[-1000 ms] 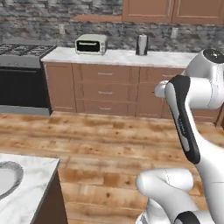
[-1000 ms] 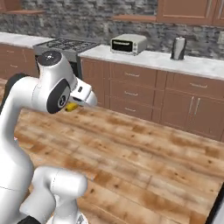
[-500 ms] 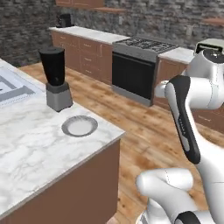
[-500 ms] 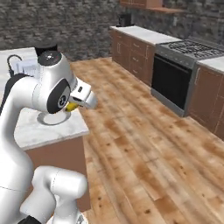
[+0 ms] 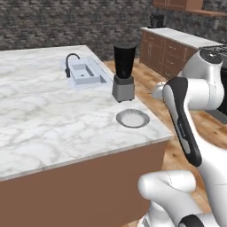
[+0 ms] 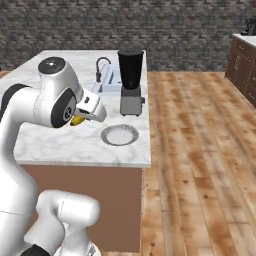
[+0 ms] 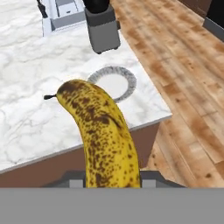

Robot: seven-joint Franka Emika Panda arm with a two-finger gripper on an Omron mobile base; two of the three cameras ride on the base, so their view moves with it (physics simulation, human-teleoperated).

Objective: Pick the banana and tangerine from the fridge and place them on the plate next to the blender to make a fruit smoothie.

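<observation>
Hand [image 6: 80,119] gripping the banana [image 7: 101,140] above the counter edge, near the plate [image 5: 132,118]

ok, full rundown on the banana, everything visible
The banana is yellow, curved and heavily speckled with brown spots, with a dark stem tip at its far end. In the hand view it rises from the bottom centre, held in the gripper, whose finger tips show on either side of it. It hangs in the air in front of the marble counter, touching nothing else visible, its tip pointing away from the plate. In the right base view a sliver of yellow shows under the hand.
</observation>
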